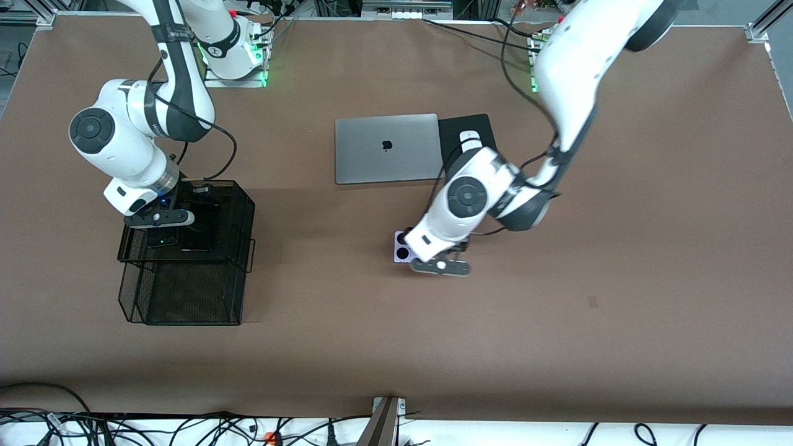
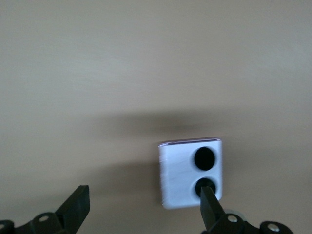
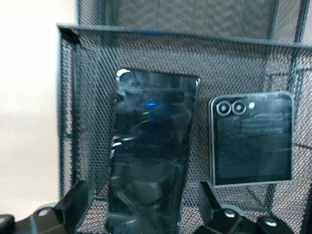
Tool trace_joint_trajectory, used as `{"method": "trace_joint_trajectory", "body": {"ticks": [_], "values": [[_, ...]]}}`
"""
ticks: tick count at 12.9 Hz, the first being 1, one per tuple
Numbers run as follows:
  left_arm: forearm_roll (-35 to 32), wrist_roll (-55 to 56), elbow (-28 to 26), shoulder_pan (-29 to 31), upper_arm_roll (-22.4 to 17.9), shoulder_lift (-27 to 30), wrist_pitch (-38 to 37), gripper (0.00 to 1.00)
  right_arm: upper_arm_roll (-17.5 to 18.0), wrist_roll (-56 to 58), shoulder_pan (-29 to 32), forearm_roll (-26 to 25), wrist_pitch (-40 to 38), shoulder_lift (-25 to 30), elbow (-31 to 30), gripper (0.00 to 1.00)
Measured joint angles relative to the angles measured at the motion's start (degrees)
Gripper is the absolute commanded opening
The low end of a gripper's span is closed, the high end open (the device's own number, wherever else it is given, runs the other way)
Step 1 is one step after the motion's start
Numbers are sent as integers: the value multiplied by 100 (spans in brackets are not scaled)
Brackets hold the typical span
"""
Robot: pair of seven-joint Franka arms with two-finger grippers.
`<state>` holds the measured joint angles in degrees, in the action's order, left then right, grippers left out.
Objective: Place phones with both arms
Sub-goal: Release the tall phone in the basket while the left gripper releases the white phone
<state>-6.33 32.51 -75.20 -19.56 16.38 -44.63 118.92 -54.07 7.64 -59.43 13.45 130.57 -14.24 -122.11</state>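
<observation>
Brown table (image 1: 396, 347), metal frame rails (image 1: 759, 28) at its corners, cables (image 1: 186, 427) along a white edge, even light

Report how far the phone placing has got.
Done: the long black phone and the small squarish black phone lie side by side on the mesh rack's top tray, the right hand open over the long one. In hand: the left hand, open, is low over the lavender-white phone on the table. Left: grasping and racking it.
</observation>
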Motion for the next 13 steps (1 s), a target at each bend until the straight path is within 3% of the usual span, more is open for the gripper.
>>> {"method": "trace_joint_trajectory", "body": {"ticks": [4, 7, 10, 13], "values": [[-34, -34, -3, 843, -29, 927, -1734, 100, -47, -79, 0, 0, -1621, 60, 1428, 100], [-295, -507, 9, 1320, -37, 1286, -2093, 100, -11, -548, -32, 0, -2235, 46, 2299, 100], [-354, -1470, 18, 1813, -40, 1928, -2407, 100, 595, -1886, -120, 3, -2232, -131, 2521, 100], [-323, -2227, 35, 2250, -45, 2445, -2959, 100, 1436, -3399, -200, 4, -2133, -962, 3186, 100]]}}
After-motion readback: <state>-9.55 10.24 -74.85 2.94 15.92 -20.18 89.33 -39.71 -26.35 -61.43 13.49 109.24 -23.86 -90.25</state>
